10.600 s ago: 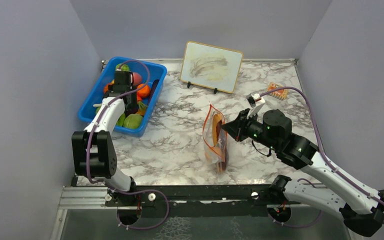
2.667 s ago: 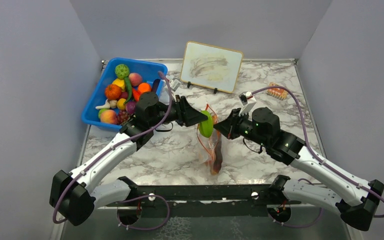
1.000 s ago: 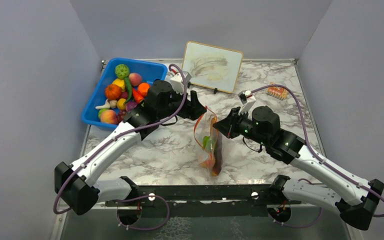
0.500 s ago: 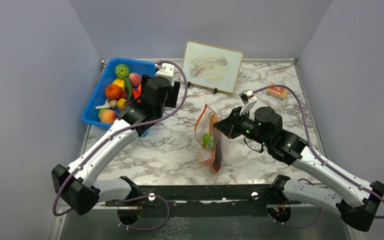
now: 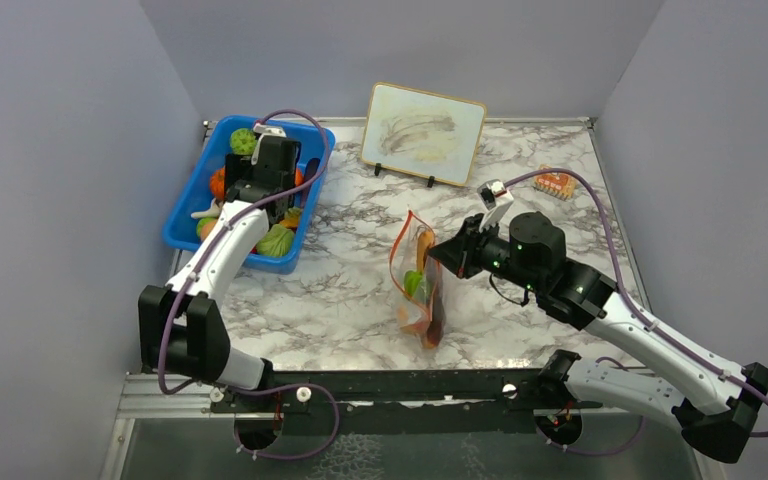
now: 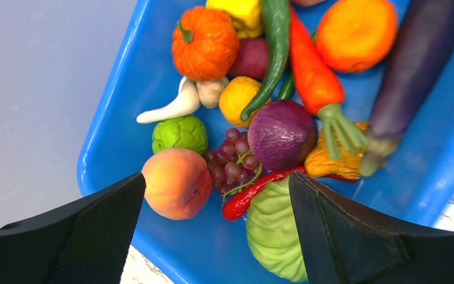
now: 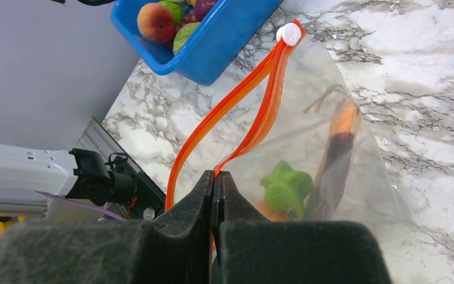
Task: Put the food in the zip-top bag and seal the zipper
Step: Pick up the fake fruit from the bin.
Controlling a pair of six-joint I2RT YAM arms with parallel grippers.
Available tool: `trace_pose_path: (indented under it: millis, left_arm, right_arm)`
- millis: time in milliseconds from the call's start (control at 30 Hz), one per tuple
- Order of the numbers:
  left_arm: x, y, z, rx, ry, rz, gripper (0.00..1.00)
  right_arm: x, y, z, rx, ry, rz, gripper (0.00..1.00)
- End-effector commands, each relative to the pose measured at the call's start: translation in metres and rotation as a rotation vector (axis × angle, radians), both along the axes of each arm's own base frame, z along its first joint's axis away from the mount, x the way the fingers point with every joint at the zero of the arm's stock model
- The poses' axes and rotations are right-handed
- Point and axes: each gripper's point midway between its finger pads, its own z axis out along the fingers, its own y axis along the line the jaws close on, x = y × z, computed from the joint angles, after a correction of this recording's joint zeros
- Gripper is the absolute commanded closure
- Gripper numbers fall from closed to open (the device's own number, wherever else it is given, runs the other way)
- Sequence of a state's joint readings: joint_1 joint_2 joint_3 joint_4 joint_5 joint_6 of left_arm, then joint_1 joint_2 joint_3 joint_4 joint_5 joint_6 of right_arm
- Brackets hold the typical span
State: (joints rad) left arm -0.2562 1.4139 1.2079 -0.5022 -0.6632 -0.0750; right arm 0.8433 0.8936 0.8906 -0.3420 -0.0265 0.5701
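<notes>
Directly under the left gripper (image 6: 217, 177), in the gap between its widely spread, empty fingers, lies the food still to be bagged. A bunch of grapes (image 6: 232, 168) and a red chilli (image 6: 254, 190) sit about midway between the tips. A peach (image 6: 174, 183) lies just inside one finger and a green cabbage (image 6: 275, 231) just inside the other. The chilli's long axis runs roughly from finger to finger, so I judge it a poor fit for this wrist angle. The round peach looks the easier catch after a small sideways shift. All of it rests in the blue bin (image 6: 148, 65), and this arm is clearly the nearer one to it.

Well apart from that gripper, across the table (image 5: 340, 290), the zip-top bag (image 7: 313, 77) hangs from the right gripper (image 7: 216, 176). Its jaws are pinched tight on one lip of the zipper (image 7: 236, 109). The other lip bows away, leaving the mouth open, with the slider tab (image 7: 289, 34) at the far end. A green piece (image 7: 284, 186) and an orange-and-dark piece (image 7: 338, 145) already lie inside.
</notes>
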Motion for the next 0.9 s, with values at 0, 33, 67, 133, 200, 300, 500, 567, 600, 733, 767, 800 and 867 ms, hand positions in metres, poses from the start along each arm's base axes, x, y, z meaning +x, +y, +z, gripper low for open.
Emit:
trace_pose_path:
  millis: [0, 33, 67, 133, 200, 300, 500, 567, 600, 733, 767, 800, 867]
  left_arm:
    - [-0.007, 0.029, -0.032, 0.006, 0.113, 0.073, 0.04]
    - [-0.008, 0.034, -0.040, 0.008, 0.138, 0.089, 0.04]
    - [-0.010, 0.041, -0.046, 0.013, 0.159, 0.110, 0.04]
    - [-0.013, 0.052, -0.056, 0.019, 0.195, 0.142, 0.03]
    - [-0.015, 0.063, -0.064, 0.020, 0.223, 0.170, 0.03]
    - [-0.018, 0.073, -0.078, 0.018, 0.281, 0.190, 0.03]
    - [-0.027, 0.086, -0.092, 0.055, 0.364, 0.225, 0.09]
    - [-0.030, 0.088, -0.095, 0.053, 0.380, 0.223, 0.12]
    - [-0.031, 0.090, -0.097, 0.049, 0.385, 0.223, 0.14]
    - [-0.034, 0.101, -0.099, 0.070, 0.395, 0.261, 0.10]
    - [-0.034, 0.103, -0.100, 0.076, 0.403, 0.266, 0.09]
    - [-0.035, 0.105, -0.101, 0.078, 0.410, 0.271, 0.09]
    - [-0.036, 0.107, -0.103, 0.078, 0.417, 0.276, 0.09]
  right_arm:
    - [-0.001, 0.004, 0.025, 0.037, -0.051, 0.022, 0.99]
    - [-0.001, 0.004, 0.026, 0.038, -0.053, 0.025, 0.99]
    - [-0.001, 0.005, 0.027, 0.038, -0.054, 0.027, 0.99]
    - [-0.001, 0.005, 0.027, 0.036, -0.055, 0.028, 0.99]
    - [-0.001, 0.005, 0.027, 0.035, -0.056, 0.033, 0.99]
    - [-0.001, 0.006, 0.027, 0.021, -0.054, 0.035, 0.99]
    - [0.001, 0.001, 0.031, 0.016, -0.065, 0.014, 0.99]
    - [0.001, 0.000, 0.030, 0.009, -0.062, 0.012, 0.99]
    - [0.001, 0.001, 0.030, 0.007, -0.060, 0.012, 0.99]
    - [0.000, 0.002, 0.030, 0.012, -0.056, 0.021, 0.99]
    - [0.000, 0.003, 0.030, 0.014, -0.054, 0.022, 0.99]
    - [0.000, 0.002, 0.029, 0.015, -0.053, 0.021, 0.99]
    - [-0.001, 0.001, 0.030, 0.017, -0.053, 0.018, 0.99]
